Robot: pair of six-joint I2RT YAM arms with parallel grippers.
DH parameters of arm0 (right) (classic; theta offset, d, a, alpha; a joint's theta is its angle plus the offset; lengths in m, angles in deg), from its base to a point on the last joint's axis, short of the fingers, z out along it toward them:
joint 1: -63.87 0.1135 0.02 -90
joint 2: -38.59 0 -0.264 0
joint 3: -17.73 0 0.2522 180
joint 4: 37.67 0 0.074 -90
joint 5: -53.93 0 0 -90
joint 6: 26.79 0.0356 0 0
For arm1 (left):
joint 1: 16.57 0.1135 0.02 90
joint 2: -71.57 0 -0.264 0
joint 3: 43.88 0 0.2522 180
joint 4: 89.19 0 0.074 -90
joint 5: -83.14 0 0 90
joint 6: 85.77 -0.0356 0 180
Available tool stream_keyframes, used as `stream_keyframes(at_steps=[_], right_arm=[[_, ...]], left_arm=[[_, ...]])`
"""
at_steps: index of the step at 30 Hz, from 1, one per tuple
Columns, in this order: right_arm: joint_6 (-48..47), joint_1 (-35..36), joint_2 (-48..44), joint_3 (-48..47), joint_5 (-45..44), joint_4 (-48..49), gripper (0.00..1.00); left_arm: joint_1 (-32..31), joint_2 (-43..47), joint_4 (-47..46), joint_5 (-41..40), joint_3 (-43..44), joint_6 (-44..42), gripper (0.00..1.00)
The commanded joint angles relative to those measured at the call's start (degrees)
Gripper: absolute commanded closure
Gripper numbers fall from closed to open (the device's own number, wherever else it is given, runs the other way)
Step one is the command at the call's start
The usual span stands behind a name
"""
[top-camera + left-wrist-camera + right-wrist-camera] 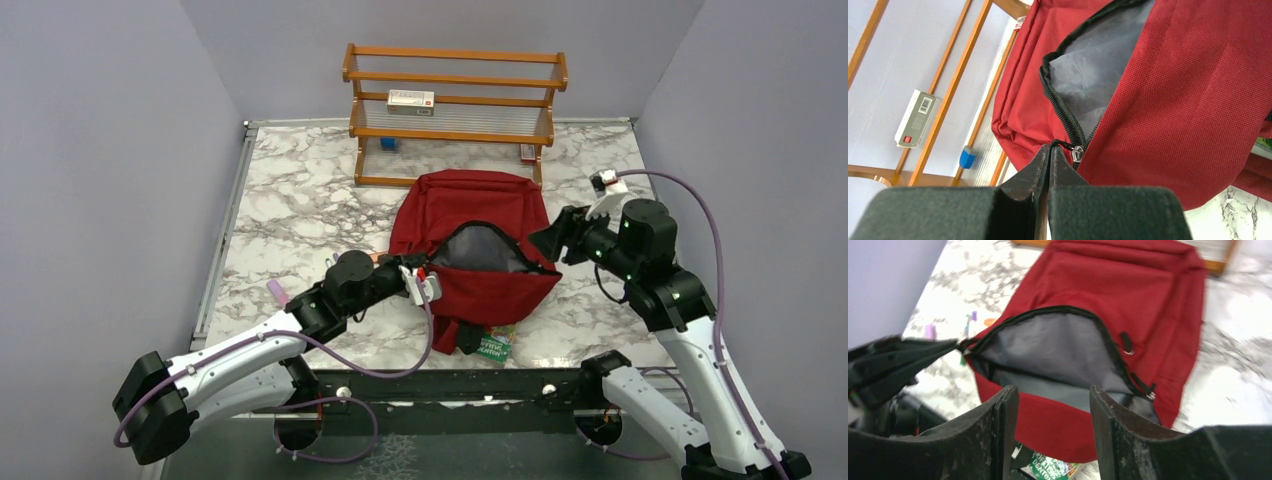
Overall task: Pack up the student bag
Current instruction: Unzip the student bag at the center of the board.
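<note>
Top external view: student bag point(470, 210) lies flat at bench point(290, 210) centre, mouth unzipped. At the mouth's left corner the left hand point(1050, 150) is pinched on the zip pull cord point(1064, 145); right hand point(1054, 392) hangs at the right end, parted, empty (hold that cord taut while the right lifts the lip). Bag's depth is hidden; green packet point(495, 345) under its near edge unreadable.

- One dark red soft fabric backpack point(470, 215) with black zippers and grey lining.
- One orange-brown wooden rack point(455, 80) with slatted shelves.
- One white rectangular box point(411, 101) with a red label.
- One small blue block point(389, 143).
- One small reddish object point(527, 152), too small to identify.
- One green printed packet point(495, 346).
- Two small purple pieces point(929, 331), blurred.
- One white-and-grey marble tabletop point(290, 210).
- Two white-and-black robot arms point(250, 355).
</note>
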Motion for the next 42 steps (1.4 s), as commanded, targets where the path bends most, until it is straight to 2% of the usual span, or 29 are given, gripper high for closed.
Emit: stream_keyframes(at_steps=[1, 5, 11, 16, 21, 30, 35, 42], right_arm=[[-6.31, -0.09, 3.77, 1.64, 22.55, 9.13, 0.4], [-5.14, 0.4, 9.39, 3.69, 35.26, 18.97, 0.36], [-11.33, 7.73, 17.14, 2.28, 37.92, 27.18, 0.3], [-16.94, 14.07, 23.92, -0.71, 35.5, 26.65, 0.29], [-22.45, 20.47, 28.63, -1.59, 28.59, 23.09, 0.29], [-27.19, 23.45, 33.05, -2.27, 22.04, 20.62, 0.3], [-27.91, 23.69, 33.64, -2.16, 22.1, 19.96, 0.45], [-27.63, 23.73, 31.46, -0.22, 26.6, 19.17, 0.81]], left_arm=[[0.15, 1.3, -6.59, 3.42, 0.79, 1.79, 1.0], [0.2, 1.75, -6.76, 3.63, 1.31, 3.05, 1.0], [0.16, 2.19, -6.34, 5.18, 1.98, 3.91, 1.0], [0.19, 2.26, -6.48, 5.76, 2.43, 3.88, 1.0], [0.16, 2.22, -6.33, 6.19, 2.58, 4.03, 1.0], [0.16, 2.68, -5.74, 7.12, 2.4, 4.55, 1.0], [0.2, 3.12, -7.25, 6.72, 1.35, 6.35, 1.0], [0.23, 2.66, -8.81, 2.39, 0.72, 7.05, 1.0]])
